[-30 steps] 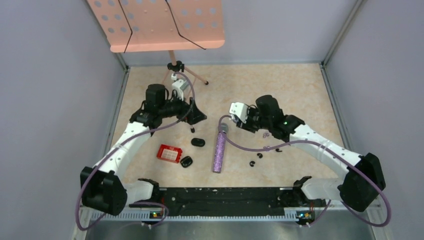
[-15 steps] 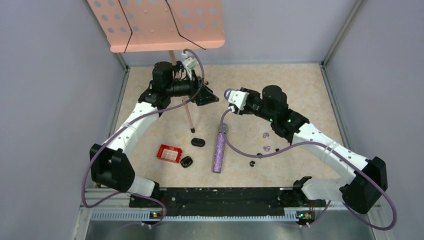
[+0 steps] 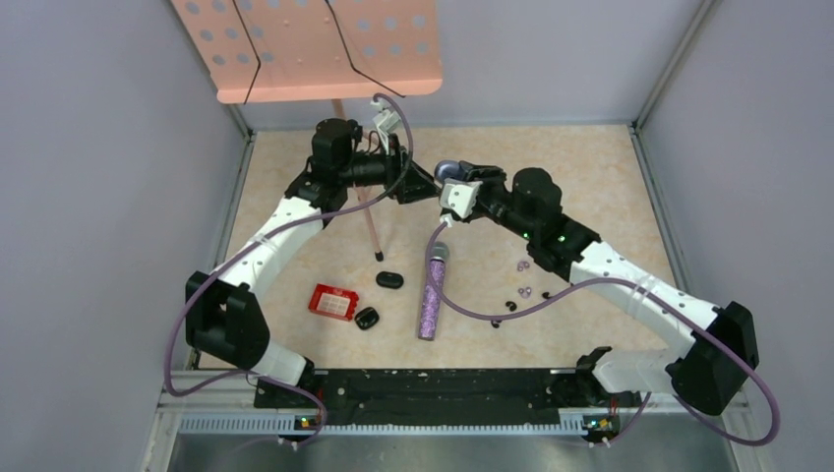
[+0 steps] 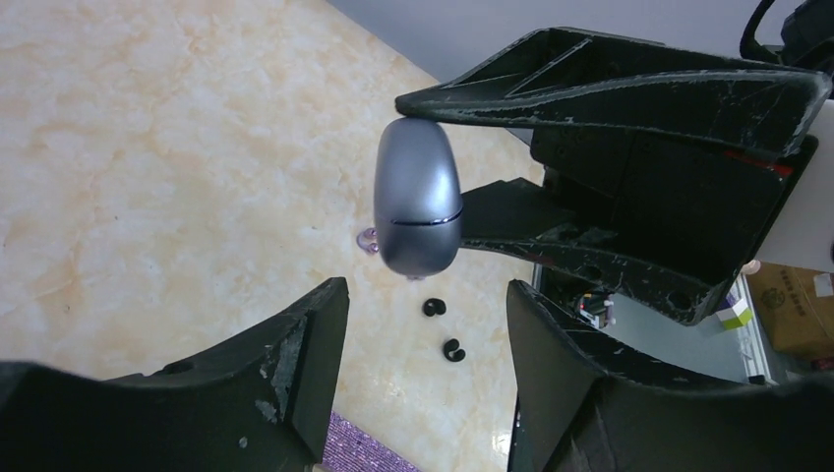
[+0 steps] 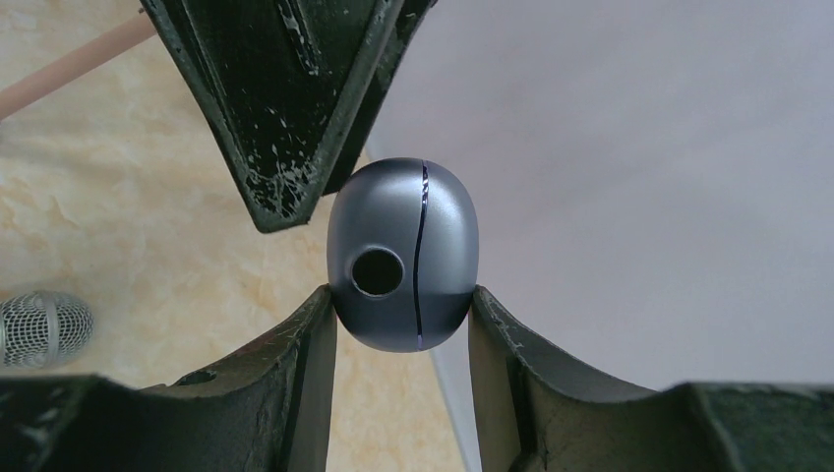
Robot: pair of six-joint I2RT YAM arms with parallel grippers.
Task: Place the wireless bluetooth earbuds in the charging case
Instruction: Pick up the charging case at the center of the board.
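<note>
My right gripper [image 5: 401,307] is shut on a closed, egg-shaped grey charging case [image 5: 401,254], held up in the air at the back middle of the table [image 3: 446,169]. My left gripper [image 4: 425,300] is open and faces the case [image 4: 418,208], which hangs just beyond its fingertips; one left finger [image 5: 285,108] reaches close to the case's side. On the table lie two pale purple earbuds [image 3: 522,265] [image 3: 525,292] and black earbuds [image 3: 510,306] [image 3: 496,321]. Two black earbuds [image 4: 434,308] [image 4: 452,350] show between my left fingers, far below.
A glittery purple microphone [image 3: 431,295] lies mid-table. Two black cases [image 3: 389,279] [image 3: 367,318] and a red box [image 3: 332,302] sit to its left. A pink music stand [image 3: 305,44] rises at the back, one leg [image 3: 371,221] slanting down beside my left arm.
Both arms have risen and swung to the back middle, bringing the grippers tip to tip. The right carried the case up. The left jaws have narrowed.
</note>
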